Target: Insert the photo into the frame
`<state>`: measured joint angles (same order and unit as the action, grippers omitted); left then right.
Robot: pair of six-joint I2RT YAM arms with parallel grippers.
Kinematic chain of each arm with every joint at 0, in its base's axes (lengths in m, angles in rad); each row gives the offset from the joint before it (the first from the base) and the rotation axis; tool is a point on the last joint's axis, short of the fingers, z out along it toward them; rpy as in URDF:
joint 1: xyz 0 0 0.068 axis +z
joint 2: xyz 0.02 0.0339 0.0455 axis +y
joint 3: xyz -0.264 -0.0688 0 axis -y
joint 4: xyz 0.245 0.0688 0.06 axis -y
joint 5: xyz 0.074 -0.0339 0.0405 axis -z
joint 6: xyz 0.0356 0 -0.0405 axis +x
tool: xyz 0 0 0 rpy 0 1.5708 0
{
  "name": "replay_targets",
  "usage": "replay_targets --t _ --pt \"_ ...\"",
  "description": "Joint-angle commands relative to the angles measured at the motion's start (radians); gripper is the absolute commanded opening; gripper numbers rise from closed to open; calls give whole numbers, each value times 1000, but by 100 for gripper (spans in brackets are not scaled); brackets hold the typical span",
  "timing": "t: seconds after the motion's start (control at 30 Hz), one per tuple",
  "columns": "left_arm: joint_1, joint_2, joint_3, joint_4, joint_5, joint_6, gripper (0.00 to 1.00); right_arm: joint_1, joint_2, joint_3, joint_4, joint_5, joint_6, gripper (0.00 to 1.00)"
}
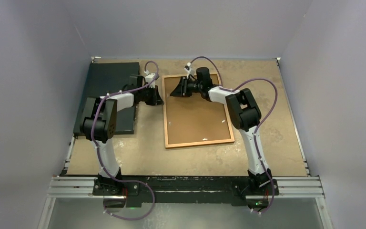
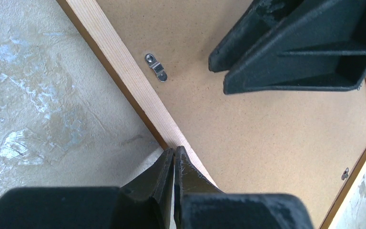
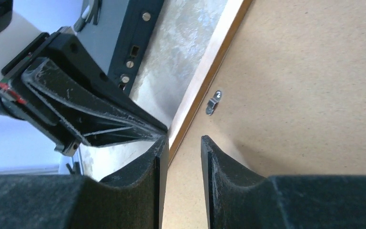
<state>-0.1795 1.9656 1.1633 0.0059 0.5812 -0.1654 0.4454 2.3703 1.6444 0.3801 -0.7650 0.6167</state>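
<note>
1. Orange-brown wood: the frame (image 2: pixel 124 67) lies back-up on the table (image 1: pixel 267 143). A brown backing board (image 1: pixel 195 109) fills it, and a metal clip (image 2: pixel 156 67) sits by its left border.
2. Left gripper (image 2: pixel 174 155): clenched with nothing between the jaws, tips at the frame's left border, toward the far end.
3. Right gripper (image 3: pixel 183 140): just beyond, over the frame's far-left corner. The jaws are apart and empty, one finger above the border and the other above the board.
4. Dark mat (image 1: pixel 107 78): left of the frame, partly under the left arm.
5. Photo: not visible in any view, so whether it lies beneath the board cannot be told. Judged progress: if it is inside, only securing the clips remains; if not, the board must come out first.
</note>
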Motion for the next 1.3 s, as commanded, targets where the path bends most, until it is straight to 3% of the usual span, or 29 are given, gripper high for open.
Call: replay_targets --t 0.0,0.27,0.6,1.27 --pt "5 45 -22 -21 -26 15 0 12 22 41 5 96 9 34" --pt "5 52 -30 19 -24 10 0 34 61 67 -21 158 35 31" --pt "3 52 -30 25 -20 2 0 61 75 71 -15 190 66 14" --pt "5 53 -37 29 -6 4 0 67 102 74 76 194 134 8"
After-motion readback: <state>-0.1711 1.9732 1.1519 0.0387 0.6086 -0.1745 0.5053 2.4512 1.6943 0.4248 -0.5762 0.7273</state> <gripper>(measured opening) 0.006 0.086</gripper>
